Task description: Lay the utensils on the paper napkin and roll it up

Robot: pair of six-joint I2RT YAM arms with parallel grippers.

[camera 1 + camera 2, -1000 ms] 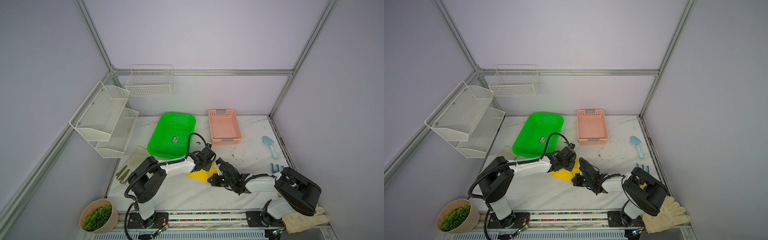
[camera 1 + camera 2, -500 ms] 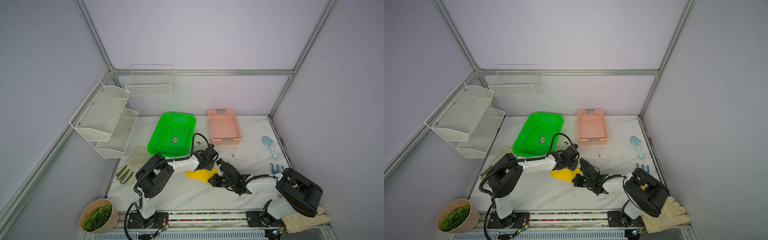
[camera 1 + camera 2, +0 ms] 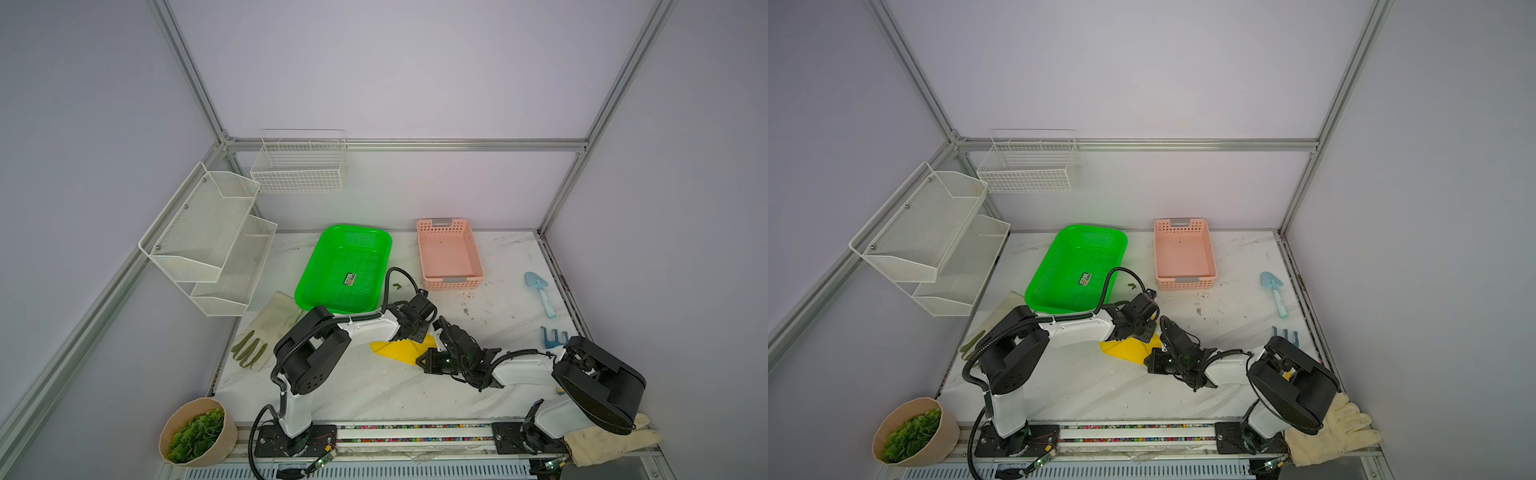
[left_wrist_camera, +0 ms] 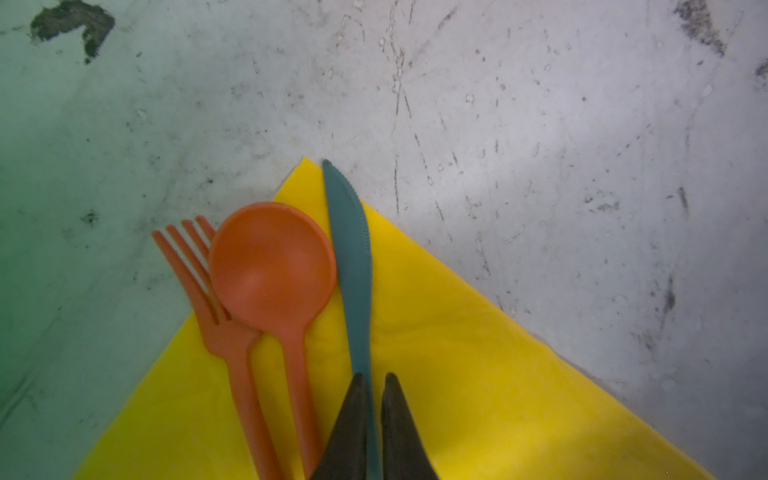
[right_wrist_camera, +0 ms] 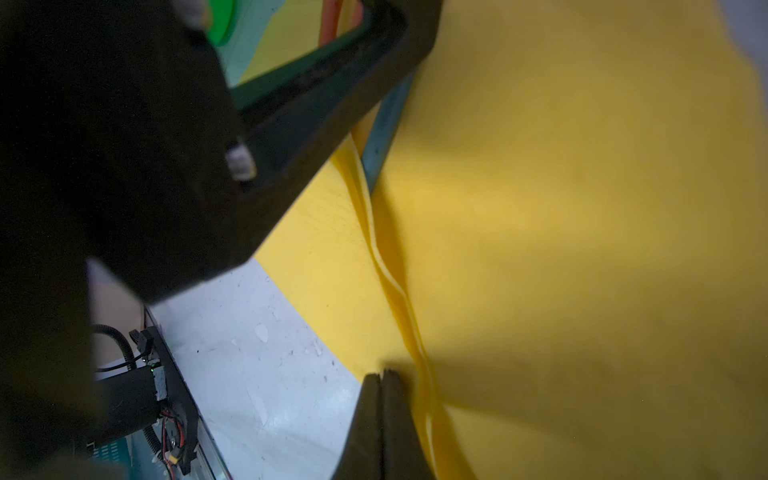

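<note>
- Step in hand, prob.: tail end of placing, i.e. settling dull teal plastic knife (image 4: 349, 257) beside round-bowled orange plastic spoon (image 4: 272, 259) and orange plastic fork (image 4: 195, 266); rolling barely begun.
- In left wrist view: all three side by side on bright yellow paper napkin (image 4: 478, 374), handles on paper, fork tines and part of spoon bowl overhanging onto scuffed white table (image 4: 540, 104).
- Napkin (image 3: 399, 351): lower ctr of both top views, btwn the two arms.
- left gripper (image 4: 372, 376): jaws narrow, pinching knife handle.
- right gripper (image 5: 380, 372): fingertips pressed together at napkin's edge, beside a raised fold w/ knife handle end apparently under it; paper caught btwn tips or not, can't tell.
- Nxt, prob.: release knife w/o dragging it, clear left arm, then bring fold over handles and roll tight; thin paper, so gentle pull, else tear or utensils slip out.
</note>
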